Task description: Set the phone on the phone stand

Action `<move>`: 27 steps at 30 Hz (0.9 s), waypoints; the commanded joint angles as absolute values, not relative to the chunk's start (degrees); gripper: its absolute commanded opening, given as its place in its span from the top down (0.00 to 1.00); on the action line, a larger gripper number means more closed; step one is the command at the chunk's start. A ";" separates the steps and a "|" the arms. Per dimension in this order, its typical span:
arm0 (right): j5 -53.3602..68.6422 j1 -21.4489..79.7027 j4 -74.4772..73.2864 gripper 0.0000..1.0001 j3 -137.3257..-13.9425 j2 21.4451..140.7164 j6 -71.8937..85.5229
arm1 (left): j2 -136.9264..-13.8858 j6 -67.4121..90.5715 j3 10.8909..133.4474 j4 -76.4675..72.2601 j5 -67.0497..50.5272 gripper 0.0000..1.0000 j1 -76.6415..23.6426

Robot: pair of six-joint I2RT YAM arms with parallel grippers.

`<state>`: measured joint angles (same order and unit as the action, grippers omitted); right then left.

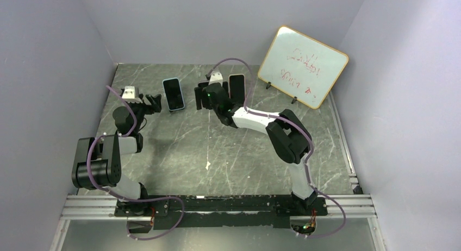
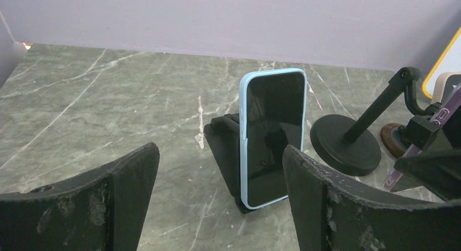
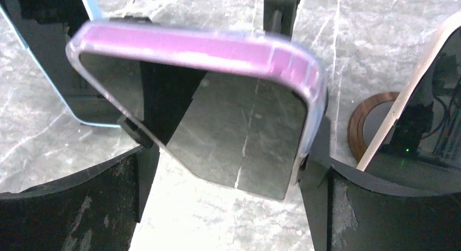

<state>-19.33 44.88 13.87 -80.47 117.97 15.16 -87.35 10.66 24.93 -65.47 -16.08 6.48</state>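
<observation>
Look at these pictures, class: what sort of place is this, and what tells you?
Probably a robot test cell, not a home: plain grey walls box in a marble-patterned table, two arms are bolted to a metal rail, and a scribbled whiteboard stands at the back.

Two arms of black joint housings and white link shells, each trailed by a looping mauve cable from base to wrist. White camera block atop each wrist, above the left gripper point(image 1: 154, 102) and right gripper point(image 1: 209, 96); small green light near the right wrist. Broad black fingers point(image 2: 98, 199), scuffed and grey-flecked along their edges.
</observation>
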 commanded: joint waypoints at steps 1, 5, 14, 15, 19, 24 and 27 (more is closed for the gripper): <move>-22.67 45.09 13.22 0.00 -84.81 121.12 13.73 | -87.85 9.19 26.56 -64.99 -17.38 0.12 5.90; -25.11 45.09 11.20 0.00 -87.56 123.12 12.81 | -87.87 9.10 26.73 -64.45 -17.53 0.12 5.90; -25.81 45.09 10.94 0.02 -88.60 125.08 12.44 | -88.41 9.19 27.24 -63.87 -17.94 0.12 5.95; -25.62 45.04 10.98 0.03 -88.92 125.41 12.43 | -88.37 9.19 27.24 -63.75 -17.93 0.12 5.90; -24.66 45.03 11.19 0.07 -90.46 126.65 12.02 | -88.44 9.04 27.44 -63.27 -17.95 0.12 5.90; -23.69 45.00 10.55 0.18 -92.72 128.20 11.44 | -88.66 8.94 27.68 -62.80 -18.02 0.12 5.89; -23.28 44.83 10.80 0.24 -93.06 128.53 11.30 | -88.68 8.78 27.86 -62.46 -18.02 0.12 5.89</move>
<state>-22.94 45.12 10.17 -91.15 127.42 12.60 -88.20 10.00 25.89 -63.02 -16.78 6.46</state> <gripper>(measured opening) 0.808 0.877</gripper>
